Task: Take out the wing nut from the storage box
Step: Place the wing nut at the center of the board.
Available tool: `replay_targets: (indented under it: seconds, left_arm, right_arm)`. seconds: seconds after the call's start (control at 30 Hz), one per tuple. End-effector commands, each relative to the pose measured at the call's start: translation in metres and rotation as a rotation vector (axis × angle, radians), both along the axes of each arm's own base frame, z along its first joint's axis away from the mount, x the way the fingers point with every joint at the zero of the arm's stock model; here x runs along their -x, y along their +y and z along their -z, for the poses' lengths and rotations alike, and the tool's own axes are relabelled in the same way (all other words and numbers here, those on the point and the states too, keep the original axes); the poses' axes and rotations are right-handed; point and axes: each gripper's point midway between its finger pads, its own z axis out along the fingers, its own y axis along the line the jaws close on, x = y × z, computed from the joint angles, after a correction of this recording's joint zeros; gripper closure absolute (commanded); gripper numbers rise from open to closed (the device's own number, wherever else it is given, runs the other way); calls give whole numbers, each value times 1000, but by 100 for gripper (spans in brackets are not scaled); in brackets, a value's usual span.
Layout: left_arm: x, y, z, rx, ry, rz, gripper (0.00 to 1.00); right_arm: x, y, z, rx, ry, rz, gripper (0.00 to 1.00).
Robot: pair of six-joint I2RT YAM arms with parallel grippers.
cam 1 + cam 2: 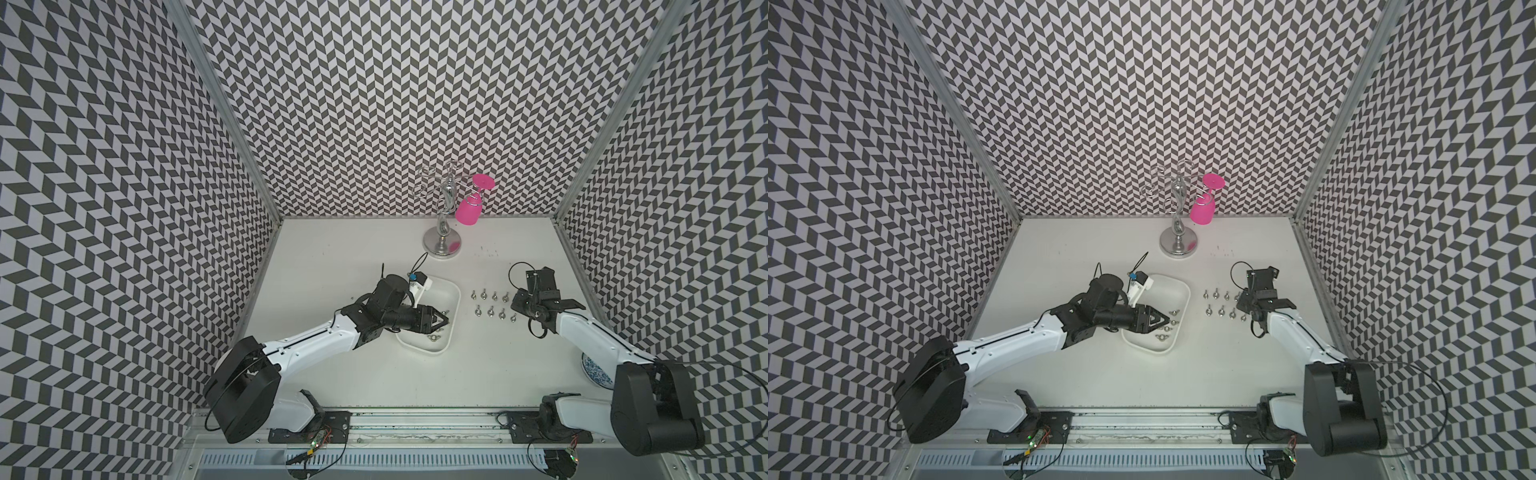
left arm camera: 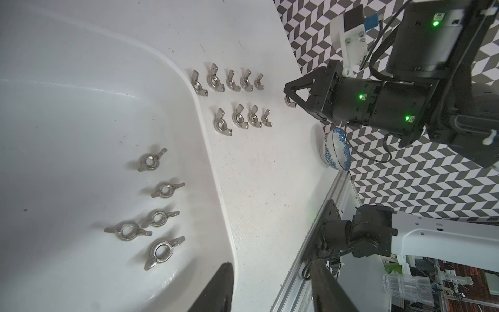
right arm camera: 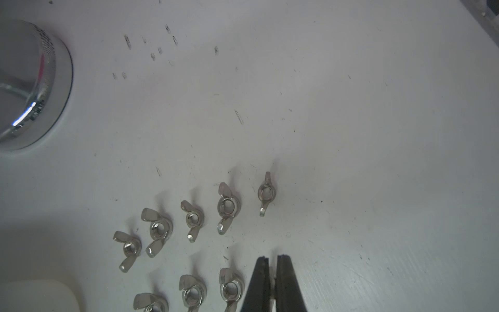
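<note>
The left gripper (image 1: 441, 322) is held, jaws apart, above the storage box (image 1: 446, 291); beside it, a wing nut (image 2: 289, 102) is clamped by the right gripper (image 3: 272, 263).

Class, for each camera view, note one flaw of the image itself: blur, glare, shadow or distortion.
In both top views, wide angle splays the patterned walls outward. Left wrist view: wing nuts in the storage box sharp, the left gripper blurred at its fingers. Right wrist view: chrome stand base defocused with glare; nuts cast soft shadows.
</note>
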Motion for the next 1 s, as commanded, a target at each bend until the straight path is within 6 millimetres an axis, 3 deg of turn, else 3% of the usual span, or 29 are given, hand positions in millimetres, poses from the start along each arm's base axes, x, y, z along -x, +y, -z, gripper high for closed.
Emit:
replay_targets:
  seconds: [0.0, 0.13, 0.5, 0.77, 0.97]
  left_arm:
    - [-4, -10, -12, 37, -32, -8, 50]
    - [-3, -10, -11, 38, -30, -7, 50]
    - [-3, -11, -11, 23, -28, 2, 50]
    - [-1, -6, -10, 14, -32, -7, 50]
    - [-1, -7, -8, 11, -28, -3, 50]
  right_arm:
    - [-1, -3, 6, -12, -15, 38, 100]
    - [7, -19, 18, 3, -2, 118, 100]
    - [5, -17, 48, -60, 66, 146, 100]
    - [4, -22, 48, -44, 61, 171, 100]
    - [5, -20, 49, -49, 60, 157, 86]
